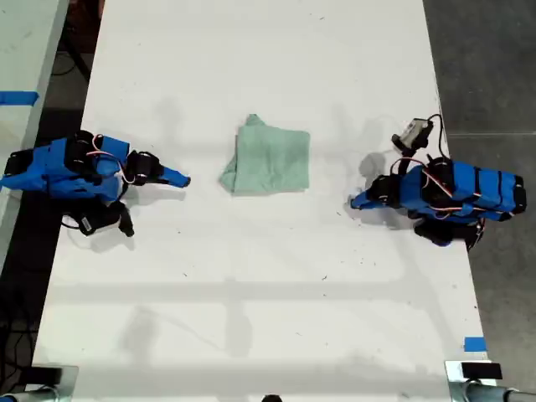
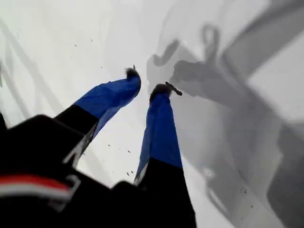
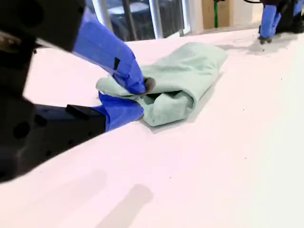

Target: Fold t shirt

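The t shirt (image 1: 268, 159) lies on the white table (image 1: 251, 293), about midway between the two arms. It is pale green, soft and wrinkly, and looks folded into a small thick square with one puffy corner. I think the fold is nearly done. To finish well, slide in low toward the t shirt and pinch only that loose corner.

My first gripper (image 2: 147, 81) has its tips a little apart and holds nothing. My second gripper (image 3: 141, 95) points at the t shirt, and its tips do not quite meet.
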`<state>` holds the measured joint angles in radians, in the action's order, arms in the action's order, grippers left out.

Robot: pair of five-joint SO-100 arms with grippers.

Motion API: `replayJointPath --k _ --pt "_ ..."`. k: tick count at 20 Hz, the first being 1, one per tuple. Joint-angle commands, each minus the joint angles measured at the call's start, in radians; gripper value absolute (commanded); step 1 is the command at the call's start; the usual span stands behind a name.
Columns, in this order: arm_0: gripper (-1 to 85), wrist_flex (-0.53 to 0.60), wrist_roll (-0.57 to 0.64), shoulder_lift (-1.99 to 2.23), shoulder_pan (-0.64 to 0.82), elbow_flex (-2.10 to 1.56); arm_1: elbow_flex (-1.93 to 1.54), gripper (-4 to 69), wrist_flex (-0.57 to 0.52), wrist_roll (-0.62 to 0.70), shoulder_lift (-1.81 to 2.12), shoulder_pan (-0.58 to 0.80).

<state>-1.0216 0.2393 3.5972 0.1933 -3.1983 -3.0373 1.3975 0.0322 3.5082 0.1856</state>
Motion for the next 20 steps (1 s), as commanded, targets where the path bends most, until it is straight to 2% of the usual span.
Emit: replayJointPath --k 1,20 --pt "4.8 -0.011 0.034 0.006 -0.018 -0.011 -0.037 10.1 0.003 0.206 0.005 0.008" --pt "4.8 -0.011 0.037 0.006 -0.009 -0.009 -0.037 10.3 0.003 0.187 0.005 0.012"
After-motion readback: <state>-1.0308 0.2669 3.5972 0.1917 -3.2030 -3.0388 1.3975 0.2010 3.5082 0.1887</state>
